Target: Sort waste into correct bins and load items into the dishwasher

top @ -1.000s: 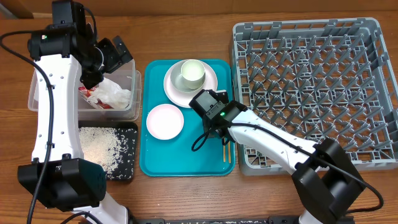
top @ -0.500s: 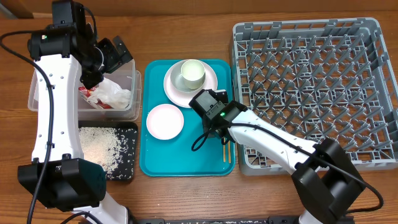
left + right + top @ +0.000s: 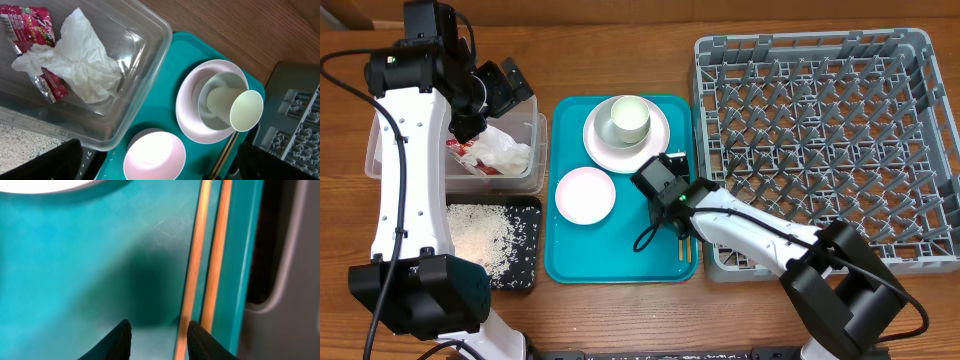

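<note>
right tool (image 3: 159, 340): i hold it low over the teal tray (image 3: 75, 255), tips slightly parted, gripping nothing, one tip just beside the chopsticks (image 3: 196, 255) lying along the tray's rim next to the grey rack (image 3: 820, 140). bare tray floor lies open on the other side. my left tool (image 3: 505, 88), spread wide, hovers over the clear tub (image 3: 145, 55) beside the tray.
</note>
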